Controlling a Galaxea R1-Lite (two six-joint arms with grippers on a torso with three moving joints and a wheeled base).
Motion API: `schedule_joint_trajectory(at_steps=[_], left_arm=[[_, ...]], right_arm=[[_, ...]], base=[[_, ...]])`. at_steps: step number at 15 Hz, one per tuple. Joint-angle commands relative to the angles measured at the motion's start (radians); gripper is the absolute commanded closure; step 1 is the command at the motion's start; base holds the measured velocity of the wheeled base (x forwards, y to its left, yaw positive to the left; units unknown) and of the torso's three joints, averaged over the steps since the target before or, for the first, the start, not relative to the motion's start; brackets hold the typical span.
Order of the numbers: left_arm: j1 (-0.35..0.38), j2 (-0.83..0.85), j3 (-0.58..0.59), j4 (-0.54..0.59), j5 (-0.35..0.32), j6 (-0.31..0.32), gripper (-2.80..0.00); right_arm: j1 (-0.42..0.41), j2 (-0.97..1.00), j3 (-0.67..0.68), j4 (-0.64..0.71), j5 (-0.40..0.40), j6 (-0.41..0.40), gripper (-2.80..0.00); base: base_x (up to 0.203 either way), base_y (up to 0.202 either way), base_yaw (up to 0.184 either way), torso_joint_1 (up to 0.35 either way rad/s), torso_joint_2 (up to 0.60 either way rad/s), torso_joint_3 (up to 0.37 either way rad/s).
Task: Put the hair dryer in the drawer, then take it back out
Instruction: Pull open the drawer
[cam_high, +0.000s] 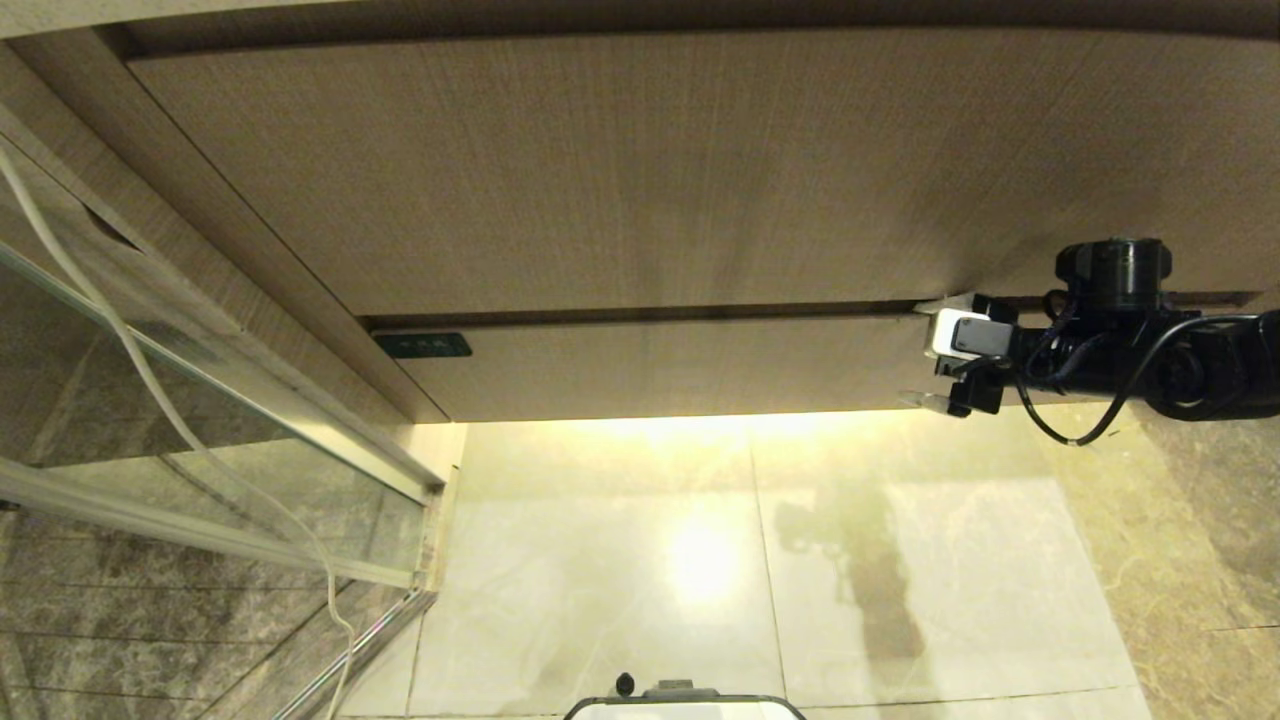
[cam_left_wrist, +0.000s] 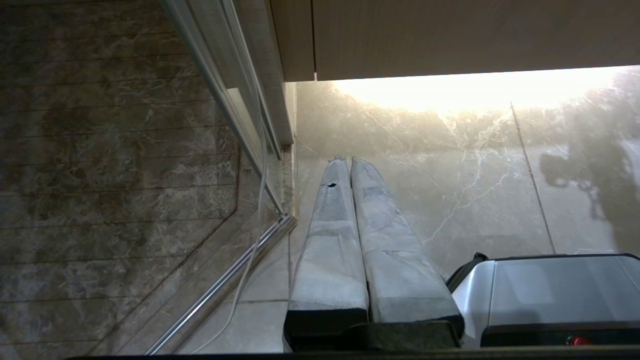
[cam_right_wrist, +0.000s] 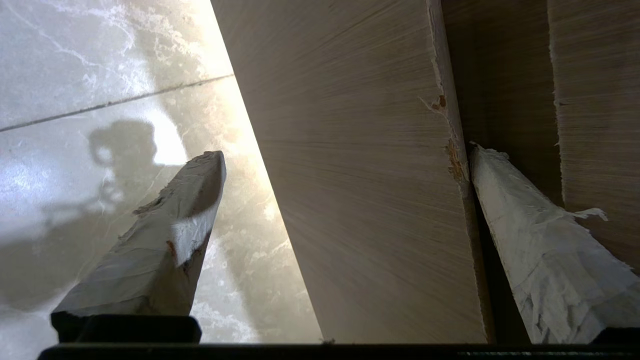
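Right pincer straddling the shut drawer's front

At the left, a white cord (cam_high: 150, 385) is hanging down past the glass shower panel (cam_high: 200, 440); the drawer (cam_high: 680, 370) is sitting closed beneath the taller wood panel (cam_high: 620, 170), wearing a small dark label (cam_high: 422, 346) at its left end whose writing is too small to read. Farther right, the right arm is reaching in level from the right edge, its right pincer (cam_high: 930, 355) standing wide open with one taped finger (cam_right_wrist: 540, 250) poking into the gap above the drawer front and the other finger (cam_right_wrist: 160, 240) hanging below the drawer's lower edge over the marble floor (cam_high: 800, 560); it is gripping nothing. The left pincer (cam_left_wrist: 349, 162) is hanging low over the floor beside the robot's base (cam_left_wrist: 550, 290), fingers pressed together and empty. The hair dryer is showing in no view.
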Motion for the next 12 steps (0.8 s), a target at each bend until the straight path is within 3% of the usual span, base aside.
schedule_joint_trajectory(at_steps=[1, 12], left_arm=[[0.0, 0.0, 0.001, 0.0, 0.0, 0.0, 0.0], [0.0, 0.0, 0.0, 0.0, 0.0, 0.0, 0.0]], right_arm=[[-0.002, -0.004, 0.003, 0.049, -0.013, -0.006, -2.8], [-0.002, -0.068, 0.035, 0.217, -0.116, -0.008, -2.8]], base=[[0.0, 0.0, 0.0, 0.0, 0.0, 0.0], [0.0, 0.0, 0.0, 0.0, 0.0, 0.0]])
